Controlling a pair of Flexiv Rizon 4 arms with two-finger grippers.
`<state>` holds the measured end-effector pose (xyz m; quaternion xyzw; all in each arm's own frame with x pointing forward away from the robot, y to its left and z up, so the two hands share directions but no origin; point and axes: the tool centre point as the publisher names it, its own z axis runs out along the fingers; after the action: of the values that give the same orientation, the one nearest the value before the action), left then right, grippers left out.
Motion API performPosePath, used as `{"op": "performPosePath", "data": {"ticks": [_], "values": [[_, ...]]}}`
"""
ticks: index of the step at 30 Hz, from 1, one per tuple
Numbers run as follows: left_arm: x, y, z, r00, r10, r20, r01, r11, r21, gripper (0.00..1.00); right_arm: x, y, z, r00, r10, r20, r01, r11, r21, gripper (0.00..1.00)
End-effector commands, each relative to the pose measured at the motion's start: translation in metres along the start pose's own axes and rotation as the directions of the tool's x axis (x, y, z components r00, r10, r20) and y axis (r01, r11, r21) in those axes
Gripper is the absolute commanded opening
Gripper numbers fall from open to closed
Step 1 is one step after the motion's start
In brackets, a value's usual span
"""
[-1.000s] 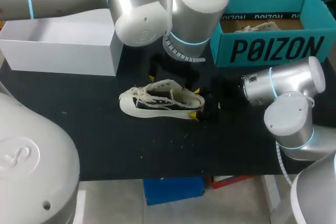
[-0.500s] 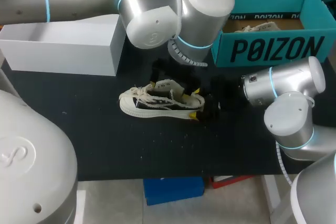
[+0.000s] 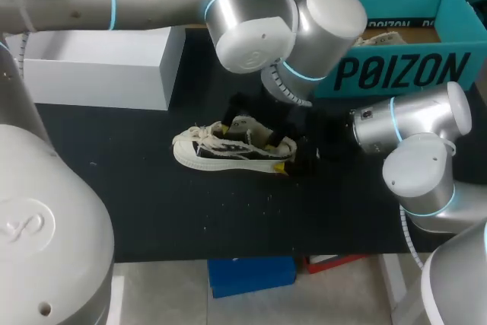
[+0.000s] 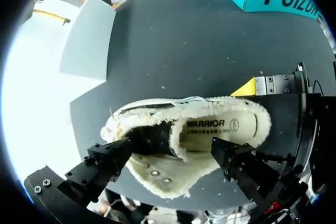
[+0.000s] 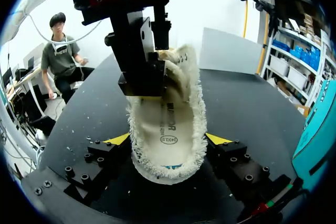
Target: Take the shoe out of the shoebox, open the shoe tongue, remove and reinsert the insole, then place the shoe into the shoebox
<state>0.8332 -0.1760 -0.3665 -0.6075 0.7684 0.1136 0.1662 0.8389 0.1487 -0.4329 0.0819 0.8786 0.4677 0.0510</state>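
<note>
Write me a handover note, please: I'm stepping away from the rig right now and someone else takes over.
Left gripper: open, fingers down in the shoe's opening.
Right gripper: shut on the shoe at its heel.
Shoe: on the table, in front of the shoebox; the insole is inside it.
Done: shoe taken out of the box.
Unclear: whether the tongue is fully opened.
Left: pull the insole out, reinsert it, return the shoe to the shoebox.
</note>
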Motion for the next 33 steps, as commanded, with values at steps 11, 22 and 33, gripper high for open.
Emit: {"op": "performPosePath", "data": {"ticks": [11, 22, 33], "values": [[-0.015, 0.003, 0.008, 0.998, -0.018, 0.063, 0.019, 1.0, -0.019, 0.73, 0.001, -0.002, 0.003, 1.0, 0.001, 0.003, -0.001, 1.0, 0.0, 0.0], [-0.013, 0.0, 0.003, 0.997, 0.003, 0.079, -0.002, 1.0, -0.004, 0.0, 0.001, -0.002, 0.003, 1.0, 0.001, 0.003, -0.001, 1.0, 0.0, 0.0], [-0.014, 0.002, -0.006, 0.997, 0.007, 0.081, -0.01, 1.0, 0.028, 0.0, 0.001, -0.002, 0.003, 1.0, 0.001, 0.003, -0.001, 1.0, 0.0, 0.0]]}}
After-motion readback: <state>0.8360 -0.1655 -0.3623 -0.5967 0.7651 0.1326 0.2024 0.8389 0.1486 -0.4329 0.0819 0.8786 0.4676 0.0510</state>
